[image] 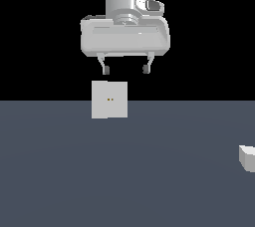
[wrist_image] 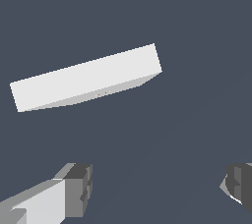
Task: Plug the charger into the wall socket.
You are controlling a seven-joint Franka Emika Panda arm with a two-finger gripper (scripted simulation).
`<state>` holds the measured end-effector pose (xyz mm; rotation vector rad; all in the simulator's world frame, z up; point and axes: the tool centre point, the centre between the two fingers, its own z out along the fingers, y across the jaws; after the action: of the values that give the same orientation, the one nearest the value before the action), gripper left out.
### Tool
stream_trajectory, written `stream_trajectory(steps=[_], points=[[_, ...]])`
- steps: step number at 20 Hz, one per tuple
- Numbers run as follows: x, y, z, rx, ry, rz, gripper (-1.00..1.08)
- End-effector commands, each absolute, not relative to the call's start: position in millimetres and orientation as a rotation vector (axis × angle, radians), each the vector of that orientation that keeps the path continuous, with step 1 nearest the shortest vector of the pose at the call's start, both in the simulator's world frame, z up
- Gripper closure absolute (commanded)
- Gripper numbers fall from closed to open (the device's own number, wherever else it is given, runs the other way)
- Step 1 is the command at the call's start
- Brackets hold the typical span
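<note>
The wall socket point(image: 109, 100) is a flat upright light-grey square plate with two tiny yellowish dots at its centre, standing on the grey floor at mid-depth. In the wrist view the socket point(wrist_image: 86, 77) is seen from above as a long pale slab. The charger point(image: 247, 158) is a small white block on the floor at the exterior view's right edge, partly cut off. My gripper point(image: 125, 68) hangs open and empty in the air above the socket, far from the charger. Its two fingers point(wrist_image: 74, 191) show spread wide in the wrist view.
A dark grey floor point(image: 124, 181) spans the lower part of the exterior view, with a black background behind it.
</note>
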<state>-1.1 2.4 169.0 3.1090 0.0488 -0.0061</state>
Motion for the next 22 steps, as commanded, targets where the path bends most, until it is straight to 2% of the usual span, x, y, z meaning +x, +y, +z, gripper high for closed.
stream_trajectory(steps=[1,10,15,22], points=[[-1,2,169,3.109,0.049,-0.006,-0.92],[-11,-30,154,3.110,-0.084,0.005,-0.92],[-28,-73,133,3.103,-0.266,0.019,-0.92],[-71,-144,95,3.064,-0.589,0.045,-0.92]])
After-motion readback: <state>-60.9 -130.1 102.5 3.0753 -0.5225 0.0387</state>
